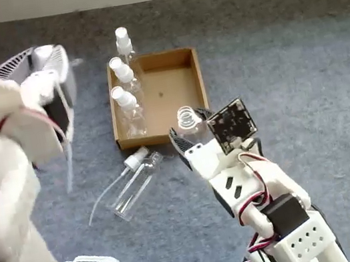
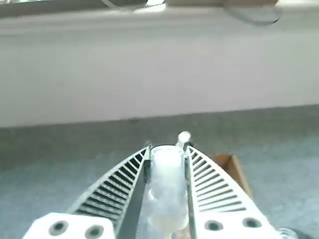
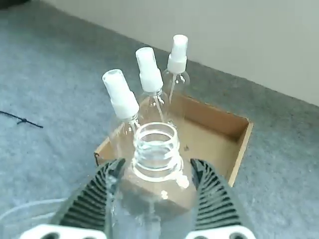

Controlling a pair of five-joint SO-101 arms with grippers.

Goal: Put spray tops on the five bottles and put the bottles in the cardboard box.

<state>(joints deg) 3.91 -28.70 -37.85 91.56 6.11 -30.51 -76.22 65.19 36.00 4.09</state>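
so the box (image 1: 173, 84) has three capped bottles (image 1: 132, 108) standing in a row along one side. right claw (image 3: 158, 165) is clamped on an open bottle (image 3: 154, 144), upright, just by the box's near wall. left claw (image 2: 167, 147) is pinched on a top (image 2: 167, 174), off beside the box. one more bottle (image 1: 132, 193) and a loose top (image 1: 135, 157) lie side by side on the carpet (image 1: 283, 51)

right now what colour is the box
Plain brown cardboard box, best seen in the high view.
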